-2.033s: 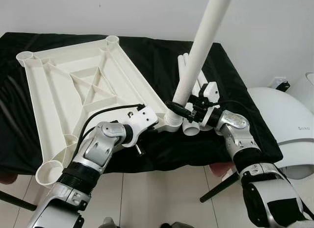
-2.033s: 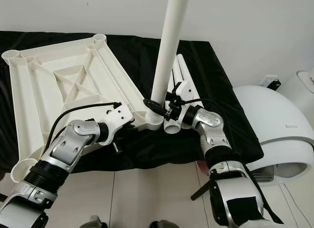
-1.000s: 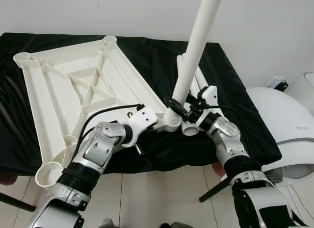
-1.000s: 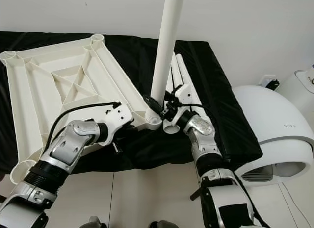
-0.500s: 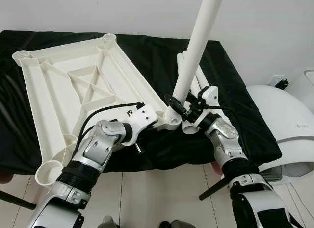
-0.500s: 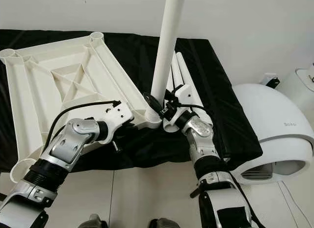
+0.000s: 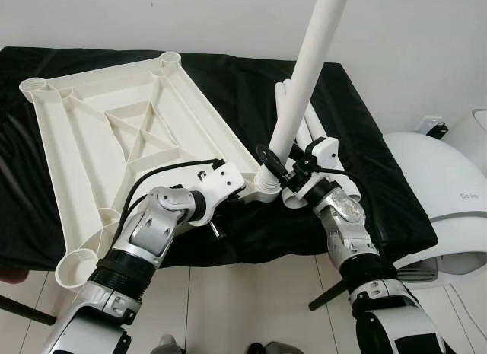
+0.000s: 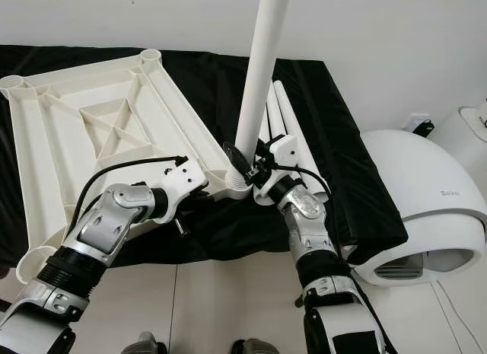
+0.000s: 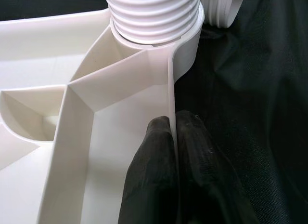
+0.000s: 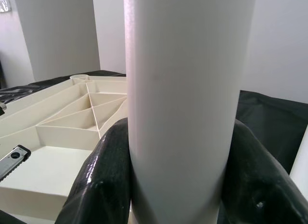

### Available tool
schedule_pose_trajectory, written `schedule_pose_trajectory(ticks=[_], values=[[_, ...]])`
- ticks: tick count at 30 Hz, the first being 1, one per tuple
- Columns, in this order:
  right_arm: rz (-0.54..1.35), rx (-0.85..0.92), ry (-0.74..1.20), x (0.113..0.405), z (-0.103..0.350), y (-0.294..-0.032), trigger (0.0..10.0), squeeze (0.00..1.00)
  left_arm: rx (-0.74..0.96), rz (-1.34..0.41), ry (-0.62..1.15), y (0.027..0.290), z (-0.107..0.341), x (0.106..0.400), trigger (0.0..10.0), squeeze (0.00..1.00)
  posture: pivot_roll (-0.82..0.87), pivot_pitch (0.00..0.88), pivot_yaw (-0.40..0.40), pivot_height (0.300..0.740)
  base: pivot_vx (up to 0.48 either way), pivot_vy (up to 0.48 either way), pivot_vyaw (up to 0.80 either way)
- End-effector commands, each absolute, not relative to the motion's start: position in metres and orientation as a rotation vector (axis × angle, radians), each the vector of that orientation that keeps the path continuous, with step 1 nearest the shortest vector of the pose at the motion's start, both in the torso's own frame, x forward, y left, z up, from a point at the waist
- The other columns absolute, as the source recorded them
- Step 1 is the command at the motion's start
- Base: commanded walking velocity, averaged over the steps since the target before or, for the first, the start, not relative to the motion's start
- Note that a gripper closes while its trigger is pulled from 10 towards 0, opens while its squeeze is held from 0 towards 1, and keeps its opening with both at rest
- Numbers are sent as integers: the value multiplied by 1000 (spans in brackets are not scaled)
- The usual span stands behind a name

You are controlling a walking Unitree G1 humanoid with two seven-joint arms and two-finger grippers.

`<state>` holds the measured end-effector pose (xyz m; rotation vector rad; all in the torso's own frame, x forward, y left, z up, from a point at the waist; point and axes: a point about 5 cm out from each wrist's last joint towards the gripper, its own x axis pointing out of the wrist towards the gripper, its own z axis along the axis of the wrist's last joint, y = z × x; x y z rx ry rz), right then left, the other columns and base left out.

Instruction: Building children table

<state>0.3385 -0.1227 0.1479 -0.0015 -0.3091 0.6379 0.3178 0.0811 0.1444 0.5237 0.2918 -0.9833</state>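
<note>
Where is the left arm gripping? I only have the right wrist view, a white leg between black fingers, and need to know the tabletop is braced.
Observer: The left gripper pinches the tabletop by its edge wall, beside the corner socket.
Operator: Is the leg in that socket?
Observer: Yes, the leg has its threaded end standing in it, tilted slightly.
Operator: Any legs left?
Observer: Spare legs lie on the black cloth behind the right gripper.

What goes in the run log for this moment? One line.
step: fitting leg into corner socket | left gripper: shut on tabletop rim | right gripper: shut on table leg | spare legs: on black cloth
</note>
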Motion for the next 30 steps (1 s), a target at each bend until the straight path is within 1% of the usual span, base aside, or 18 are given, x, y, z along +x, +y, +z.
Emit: schedule_pose_trajectory(ticks=[1,12,20,24,30], values=[[531,6,-102,331,106,-142,10000,0,548,-890,233,84,155,325,10000,0,-4,58,-38,740,0,0,0],[459,19,-168,327,118,-129,10000,0,551,-887,233,84,156,327,10000,0,-3,67,-37,740,0,0,0],[417,17,-187,326,122,-125,10000,0,551,-887,233,85,156,327,10000,0,-4,67,-37,740,0,0,0],[351,30,-213,324,128,-119,10000,0,552,-885,232,85,157,328,10000,0,-3,69,-36,740,0,0,0],[326,39,-228,322,132,-113,10000,0,553,-885,231,85,157,328,10000,0,-2,70,-37,740,0,0,0]])
